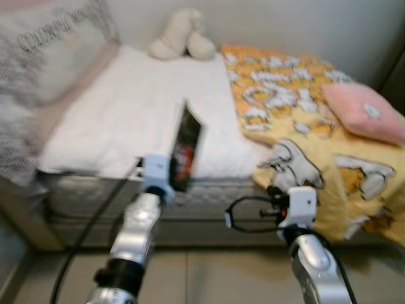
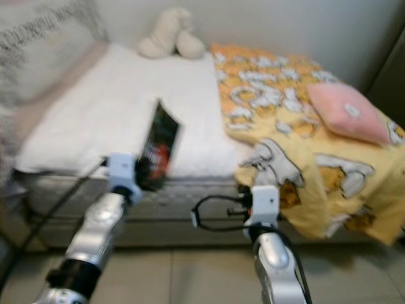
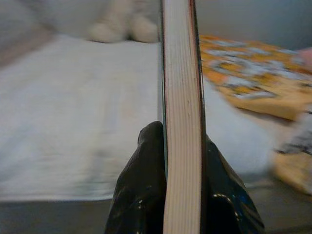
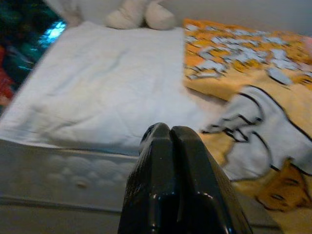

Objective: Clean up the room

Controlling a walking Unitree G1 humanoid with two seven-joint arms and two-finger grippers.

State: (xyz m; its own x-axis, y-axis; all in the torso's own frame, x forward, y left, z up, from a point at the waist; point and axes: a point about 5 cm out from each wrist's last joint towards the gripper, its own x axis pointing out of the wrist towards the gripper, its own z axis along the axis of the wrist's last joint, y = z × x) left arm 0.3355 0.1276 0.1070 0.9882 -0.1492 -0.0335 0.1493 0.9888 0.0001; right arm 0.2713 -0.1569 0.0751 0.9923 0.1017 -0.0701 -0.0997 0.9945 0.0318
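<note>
Currently the left gripper (image 3: 183,180) is clamped on a book (image 1: 186,149), one black finger (image 3: 141,185) pressed to each cover, page edges facing the wrist camera; right gripper (image 4: 170,161) has its fingers pressed together, holding nothing, low centre-right of the head views in front of the mattress edge; book sits centre-left of the left eye frame, held in the air over the front edge of the bed (image 1: 126,114), above the white sheet and not resting on it. Risks, judged: grip is near the book's lower end only, so the tall free part could lever in the fingers and twist or slip out, dropping onto the floor (image 1: 209,272) in front of the bed; head views are blurred, which suggests motion, and sway would add to that; covers could also fan open if the clamp eases. Orientation: long axis runs roughly upright, top tilted slightly to frame right; dark cover with red print faces right and toward the camera; page edges face back toward the robot. Elsewhere: plush toy (image 1: 182,35) upper centre by the wall; yellow blanket (image 1: 304,114) with pink cushion (image 1: 364,111) at right.
</note>
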